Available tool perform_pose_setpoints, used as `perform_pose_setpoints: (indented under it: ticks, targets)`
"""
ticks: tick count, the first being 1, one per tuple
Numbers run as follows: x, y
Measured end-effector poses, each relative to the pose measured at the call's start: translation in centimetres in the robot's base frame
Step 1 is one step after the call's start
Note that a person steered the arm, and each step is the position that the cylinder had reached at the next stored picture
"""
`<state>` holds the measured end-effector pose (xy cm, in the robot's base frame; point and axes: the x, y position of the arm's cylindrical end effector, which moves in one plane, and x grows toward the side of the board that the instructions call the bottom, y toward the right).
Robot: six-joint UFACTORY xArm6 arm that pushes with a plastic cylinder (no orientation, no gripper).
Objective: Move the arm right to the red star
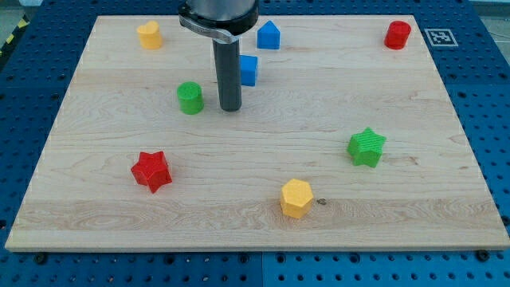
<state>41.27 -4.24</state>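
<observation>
Eight blocks lie scattered on the wooden board (263, 215), single camera view. Landmark: my tip (230, 108).

- Green cylinder (190, 97): just beside my tip, toward the view's left, apart from it.
- Blue cube (249, 70): just behind the rod, up and to the view's right of my tip; partly hidden by the rod, so contact cannot be told.
- Blue house-shaped block (268, 35): farther up from my tip.
- Yellow block (149, 34): up and to the view's left.
- Red cylinder (397, 34): far toward the view's upper right.
- Green star (366, 147) and yellow hexagonal block (296, 198): below my tip, toward the view's right.

No fingers on this rig; the rod ends bare and grasps nothing. It stands upright, tip on the board, which suits pushing or sliding.

Red star (151, 171): the task's thing. Lies well apart from my tip, down and to the view's left, near the board's lower left. Path between looks free, passing below the green cylinder. Judgement: approach barely begun.
</observation>
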Motion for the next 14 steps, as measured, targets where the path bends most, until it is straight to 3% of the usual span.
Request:
perform_pose_setpoints:
  ticks: [1, 3, 4, 5, 7, 8, 14]
  targets:
    - [-0.4, -3.9]
    - [-0.9, -5.8]
    - [-3.8, -6.7]
    - [-1.4, -9.7]
    - [-1.1, -5.9]
    - [1.2, -5.4]
    - [4.3, -8.7]
